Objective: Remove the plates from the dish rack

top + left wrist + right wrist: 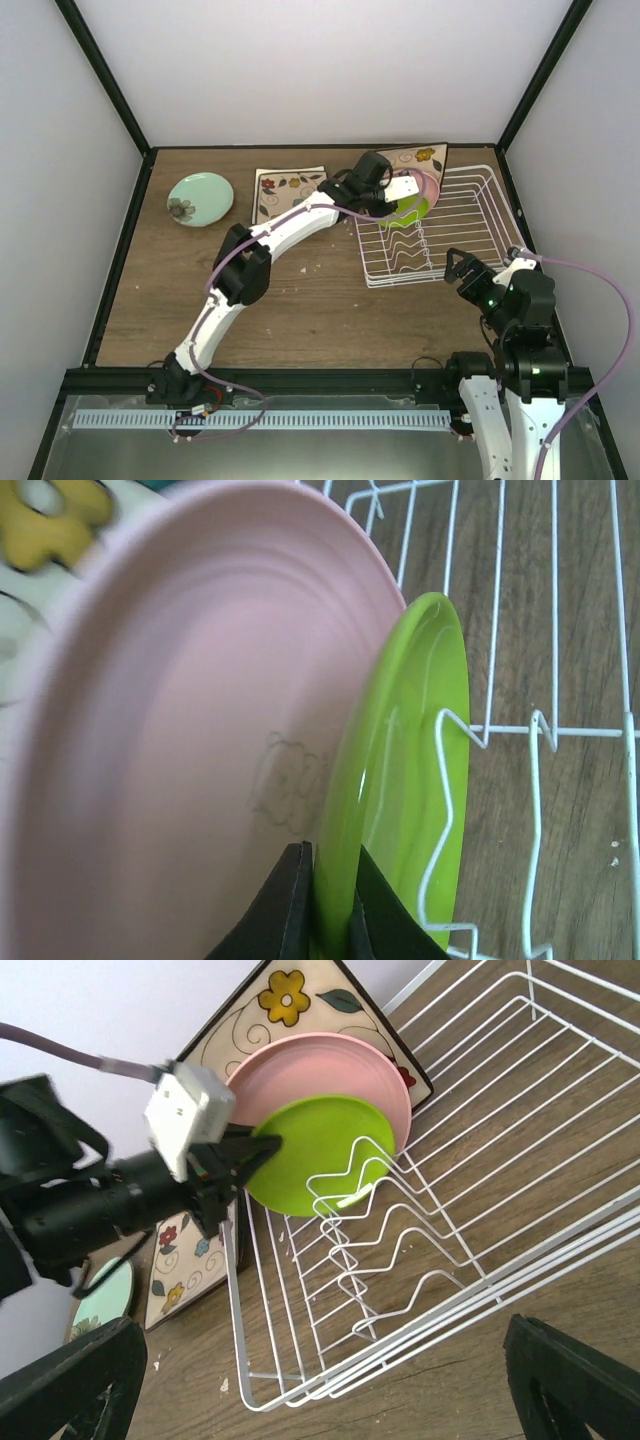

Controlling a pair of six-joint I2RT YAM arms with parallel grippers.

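Grip comes first: the left gripper's [330, 872] jaws are pinched shut on the rim of the small round lime-green plate [410, 770], which stands upright in the white wire dish rack [590, 730], just in front of the round pink plate [200, 730]. Lift it straight up along its slot, untwisted, to clear the wavy dividers without dragging the pink one. The right gripper [463, 268] hangs open by the rack's near edge.

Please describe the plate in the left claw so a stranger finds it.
Find the white wire dish rack on the table's right. At its far-left corner, standing on edge, is the small lime-green plate, beside the bigger pink plate.
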